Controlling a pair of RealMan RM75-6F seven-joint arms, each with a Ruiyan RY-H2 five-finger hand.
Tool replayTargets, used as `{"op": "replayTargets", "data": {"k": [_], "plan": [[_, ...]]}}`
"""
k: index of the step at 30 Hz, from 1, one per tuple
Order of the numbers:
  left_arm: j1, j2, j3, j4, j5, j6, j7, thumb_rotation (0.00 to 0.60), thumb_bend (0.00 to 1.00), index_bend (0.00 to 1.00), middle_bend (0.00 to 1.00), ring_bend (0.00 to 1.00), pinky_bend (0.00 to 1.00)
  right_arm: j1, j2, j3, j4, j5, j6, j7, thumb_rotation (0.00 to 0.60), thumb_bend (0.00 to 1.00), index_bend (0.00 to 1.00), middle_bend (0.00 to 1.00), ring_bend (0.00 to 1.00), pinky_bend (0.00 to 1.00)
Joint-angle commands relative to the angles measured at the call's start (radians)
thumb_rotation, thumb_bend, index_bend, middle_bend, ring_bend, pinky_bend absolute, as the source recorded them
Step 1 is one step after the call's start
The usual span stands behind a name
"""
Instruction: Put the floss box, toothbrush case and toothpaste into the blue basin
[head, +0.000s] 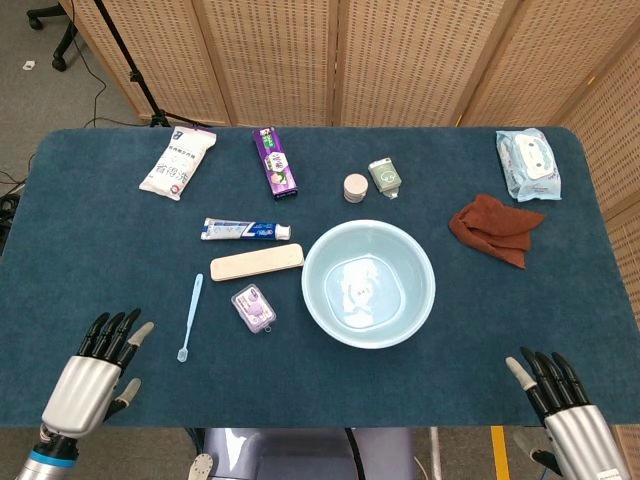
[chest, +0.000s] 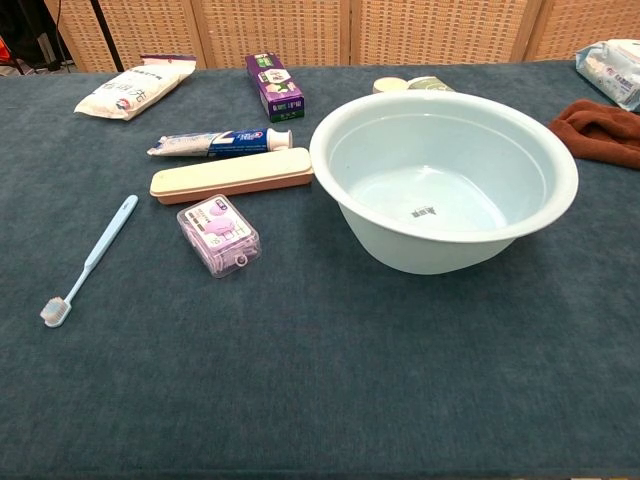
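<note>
Blue basin (head: 368, 284) sits mid worktop (head: 90, 230), nothing in it. To its left, 3 task items in a loose stack front to back: toothpaste (head: 245, 230) furthest back, toothbrush case (head: 256, 264) just in front of it w/ its right end near the basin rim, floss box (head: 253, 307) nearest the front edge. All flat on the cloth, none touching the basin. Loose blue toothbrush (head: 189, 318) lies left of the floss box.

Left hand (head: 95, 373) low at front-left corner, fingers spread, holding nothing. Right hand (head: 560, 404) at front-right corner, fingers apart too, nothing in it. Both well apart from the items; chest view shows neither.

Brown cloth (head: 494, 229) right of basin, wipes pack (head: 528, 164) behind it.
</note>
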Motion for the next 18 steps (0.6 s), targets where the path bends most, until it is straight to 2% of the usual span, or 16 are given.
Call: {"op": "replayTargets", "data": {"k": [1,18], "plan": [[0.000,0.001,-0.003,0.000,-0.004,0.000,0.000,0.600,0.31,0.00,0.00,0.00,0.00,0.001,-0.002,-0.002,0.000,-0.004,-0.004,-0.004,0.600,0.13,0.00,0.00,0.00,0.00],[-0.016,0.007,-0.010,-0.023,-0.036,-0.051,0.044,0.600,0.31,0.00,0.00,0.00,0.00,-0.002,0.005,-0.001,0.002,-0.004,0.010,0.009,0.600,0.13,0.00,0.00,0.00,0.00]]}}
